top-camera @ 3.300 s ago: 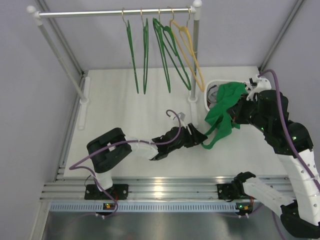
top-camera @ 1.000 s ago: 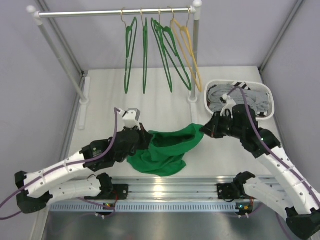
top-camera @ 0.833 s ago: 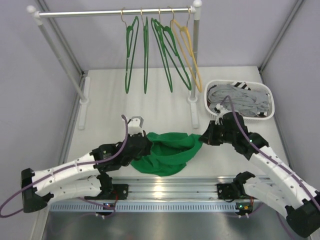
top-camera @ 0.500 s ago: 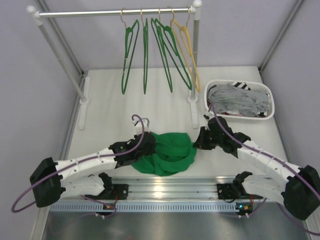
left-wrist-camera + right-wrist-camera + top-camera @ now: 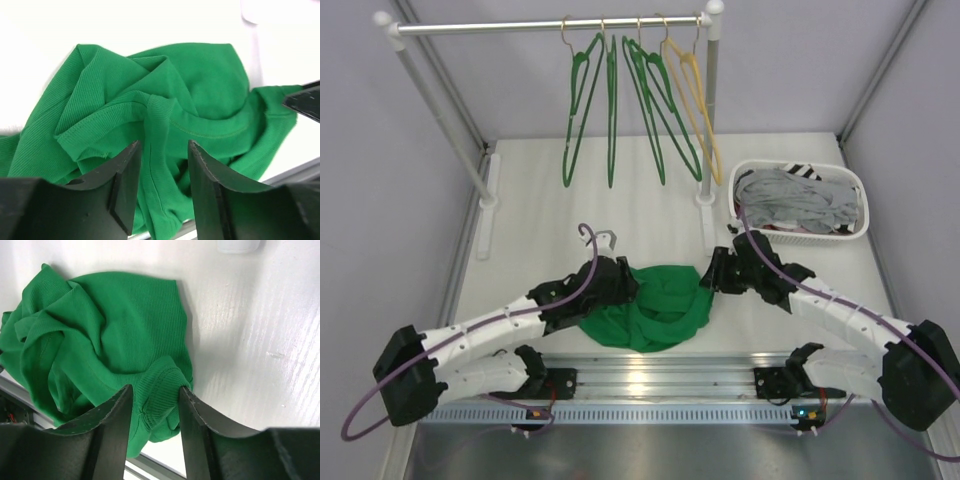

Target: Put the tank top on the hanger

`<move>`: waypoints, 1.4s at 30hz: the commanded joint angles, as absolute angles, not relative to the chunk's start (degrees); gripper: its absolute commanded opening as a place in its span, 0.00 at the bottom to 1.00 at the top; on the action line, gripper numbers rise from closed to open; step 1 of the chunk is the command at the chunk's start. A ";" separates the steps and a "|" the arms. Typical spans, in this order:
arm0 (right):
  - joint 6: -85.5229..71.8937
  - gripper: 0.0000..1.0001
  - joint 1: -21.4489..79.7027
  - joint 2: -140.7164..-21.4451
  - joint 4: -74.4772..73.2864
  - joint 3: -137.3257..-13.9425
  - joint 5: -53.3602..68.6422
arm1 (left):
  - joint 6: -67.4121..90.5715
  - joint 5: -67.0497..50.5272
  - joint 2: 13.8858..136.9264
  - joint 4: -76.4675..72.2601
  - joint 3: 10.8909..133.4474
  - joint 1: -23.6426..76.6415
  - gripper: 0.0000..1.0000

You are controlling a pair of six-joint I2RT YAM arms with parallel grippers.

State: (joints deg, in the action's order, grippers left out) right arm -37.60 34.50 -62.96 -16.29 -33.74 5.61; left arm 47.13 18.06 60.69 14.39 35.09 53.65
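Note:
The bright green tank top [image 5: 655,305] lies crumpled in a heap on the white table near the front edge. My left gripper [image 5: 623,284] is at its left edge and my right gripper [image 5: 713,275] at its right edge. In the left wrist view the jaws of my left gripper [image 5: 164,150] stand apart, with a loose strap of the tank top [image 5: 210,90] between them. In the right wrist view my right gripper [image 5: 155,389] is also parted, around a puffy hem fold of the tank top [image 5: 115,315]. Several green hangers [image 5: 580,110] hang on the rail at the back.
A yellow hanger [image 5: 698,100] hangs rightmost on the rail [image 5: 520,27], next to the rack's right post [image 5: 708,130]. A white basket [image 5: 800,234] of grey striped clothes stands at the right. The metal front rail of the table runs just below the heap.
The right gripper brought the tank top from above the basket down to the table and both grippers moved left. The cloth went from stretched between them to a bunched heap.

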 commanded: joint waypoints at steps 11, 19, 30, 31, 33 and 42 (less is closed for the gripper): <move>-36.56 0.56 35.33 -56.61 -21.09 -34.72 0.44 | 39.55 8.45 43.35 33.99 41.11 53.53 0.53; -36.30 0.57 35.42 -53.97 -23.90 -35.24 -1.32 | 33.50 1.86 37.27 41.22 53.86 53.53 0.55; -35.07 0.57 35.42 -53.78 -25.31 -37.26 -0.44 | 21.47 27.60 44.29 31.31 81.55 53.53 0.60; -34.98 0.57 35.33 -54.05 -25.31 -37.53 -0.27 | 19.88 31.95 47.34 30.42 84.43 53.53 0.61; -34.89 0.57 35.42 -54.40 -25.40 -38.23 -0.35 | 14.54 40.92 50.96 26.92 87.00 53.53 0.64; -33.14 0.58 35.33 -55.10 -26.28 -40.16 1.76 | 4.80 38.18 73.89 28.10 109.56 40.49 0.70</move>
